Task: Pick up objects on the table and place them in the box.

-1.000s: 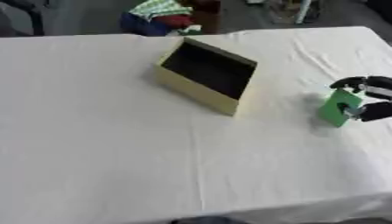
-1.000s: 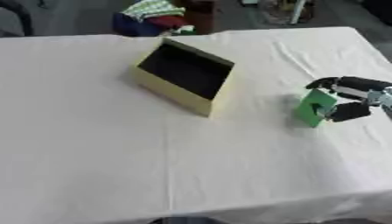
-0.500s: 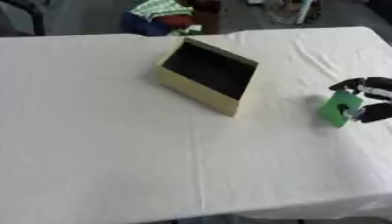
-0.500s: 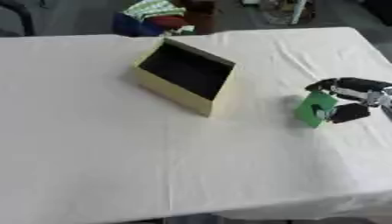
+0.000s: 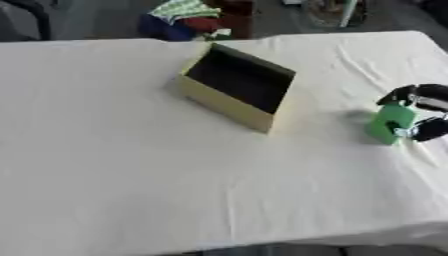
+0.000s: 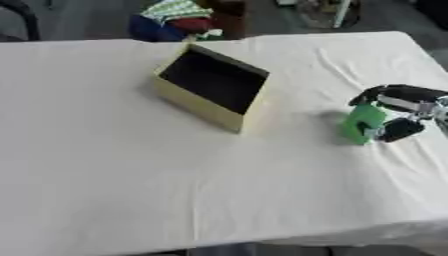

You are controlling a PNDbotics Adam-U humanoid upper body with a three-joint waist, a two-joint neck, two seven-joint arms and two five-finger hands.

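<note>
My right hand (image 6: 398,110) curls around the green block (image 6: 362,123) at the table's right edge. I should lift it straight, then carry it left over the open box (image 6: 213,87).

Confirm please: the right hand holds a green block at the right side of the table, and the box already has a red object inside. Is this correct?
Not quite. The right hand does hold the green block at the table's right side, but the box shows only a dark, empty inside in the right eye view; no red object is in it.
</note>
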